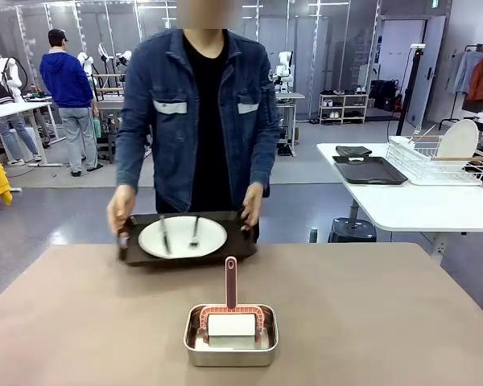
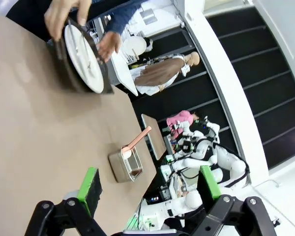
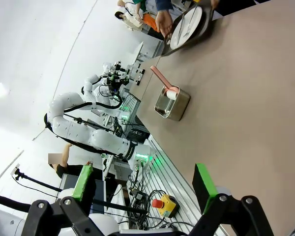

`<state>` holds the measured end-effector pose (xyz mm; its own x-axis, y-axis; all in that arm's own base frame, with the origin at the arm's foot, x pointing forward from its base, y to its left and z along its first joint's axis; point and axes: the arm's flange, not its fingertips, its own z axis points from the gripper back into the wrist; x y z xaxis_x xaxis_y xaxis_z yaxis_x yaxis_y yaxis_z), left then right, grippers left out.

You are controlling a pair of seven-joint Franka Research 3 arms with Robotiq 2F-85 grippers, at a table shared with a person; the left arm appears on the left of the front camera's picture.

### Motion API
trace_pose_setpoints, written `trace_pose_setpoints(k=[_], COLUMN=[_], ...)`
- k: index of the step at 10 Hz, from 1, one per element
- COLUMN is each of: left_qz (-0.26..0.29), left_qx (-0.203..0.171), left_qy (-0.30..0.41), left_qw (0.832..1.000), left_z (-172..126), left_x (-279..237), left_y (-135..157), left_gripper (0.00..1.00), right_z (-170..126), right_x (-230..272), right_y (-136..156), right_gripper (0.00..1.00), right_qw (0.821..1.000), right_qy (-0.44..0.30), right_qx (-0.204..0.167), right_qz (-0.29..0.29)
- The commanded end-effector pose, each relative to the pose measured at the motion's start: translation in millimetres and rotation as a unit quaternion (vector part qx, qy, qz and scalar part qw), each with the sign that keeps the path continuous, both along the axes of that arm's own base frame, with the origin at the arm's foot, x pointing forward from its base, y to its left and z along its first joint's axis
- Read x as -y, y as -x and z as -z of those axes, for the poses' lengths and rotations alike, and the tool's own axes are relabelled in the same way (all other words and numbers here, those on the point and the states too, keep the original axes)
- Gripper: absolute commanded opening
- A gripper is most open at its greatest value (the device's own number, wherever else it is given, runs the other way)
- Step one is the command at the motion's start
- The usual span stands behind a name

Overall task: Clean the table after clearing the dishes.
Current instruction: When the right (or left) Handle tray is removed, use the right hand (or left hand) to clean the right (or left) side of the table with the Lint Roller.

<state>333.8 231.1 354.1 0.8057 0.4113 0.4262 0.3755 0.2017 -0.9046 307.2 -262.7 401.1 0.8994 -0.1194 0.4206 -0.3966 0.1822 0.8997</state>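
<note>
Front view: the surface [image 1: 386,322] lies before me, brown and matte. At 12 o'clock, on its far edge, is a dark tray [image 1: 237,244] carrying a white plate [image 1: 213,233], with a knife [image 1: 165,234] and a fork [image 1: 195,232] lying on the plate. A person stands behind it, one hand [image 1: 121,211] on the tray's 9 o'clock end and the other hand [image 1: 252,203] on its 3 o'clock end. I cannot tell whether the tray rests on the surface or is lifted. At 6 o'clock, well apart from the tray, stands a steel pan [image 1: 230,347] with a white roller [image 1: 232,325] in it, its pink handle [image 1: 230,281] pointing to 12 o'clock.

Left wrist view: my left jaws stand spread wide, pinching nothing, with one green pad [image 2: 90,184] at 7 o'clock and the other at 5 o'clock. The surface runs away beneath them. The pan sits just above the gap between the pads. The tray with its plate is at 11 o'clock, both of the person's hands on it.

Right wrist view: my right jaws are also spread wide and hold nothing, their pads [image 3: 83,181] at 7 and 5 o'clock. The pan sits at 12 o'clock and the held tray at 1 o'clock, at the surface's far edge.
</note>
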Motion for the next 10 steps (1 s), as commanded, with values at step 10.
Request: trace_pose_setpoints(k=[10], left_qz=[0.045], left_qx=[0.027], left_qy=[-0.105], left_qw=[0.993], left_z=[-17.2], left_x=[256.8], left_y=[-3.4], left_gripper=[1.0], right_z=[-0.7], right_x=[1.8], right_y=[2.0], right_gripper=[1.0], right_qw=[1.0], right_qy=[0.003], right_qx=[0.008], right_qz=[-0.011])
